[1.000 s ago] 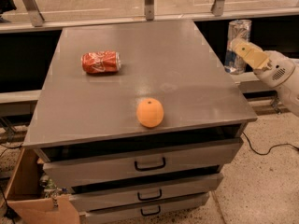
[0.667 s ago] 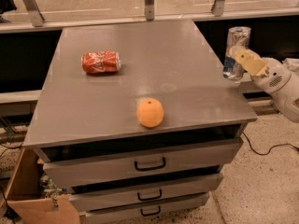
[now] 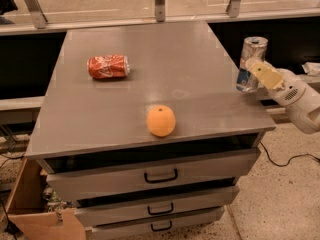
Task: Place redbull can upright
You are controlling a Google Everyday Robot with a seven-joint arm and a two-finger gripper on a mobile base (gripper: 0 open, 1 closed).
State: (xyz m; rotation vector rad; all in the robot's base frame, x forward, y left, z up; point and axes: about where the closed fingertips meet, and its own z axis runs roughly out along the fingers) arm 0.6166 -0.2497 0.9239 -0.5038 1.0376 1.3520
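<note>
The redbull can, slim and silver with a blue patch low on its side, stands upright in my gripper at the right edge of the grey cabinet top. One beige finger lies across the can's front; the other is hidden behind it. The can's base is level with the top's right edge; I cannot tell whether it touches the surface. The white arm reaches in from the right.
A crushed red cola can lies on its side at the back left of the top. An orange sits near the front edge. Drawers are below, a cardboard box is at lower left, and a railing runs behind.
My gripper has moved the can down and slightly left, closer to the cabinet top's right edge. The cola can and the orange have not moved.
</note>
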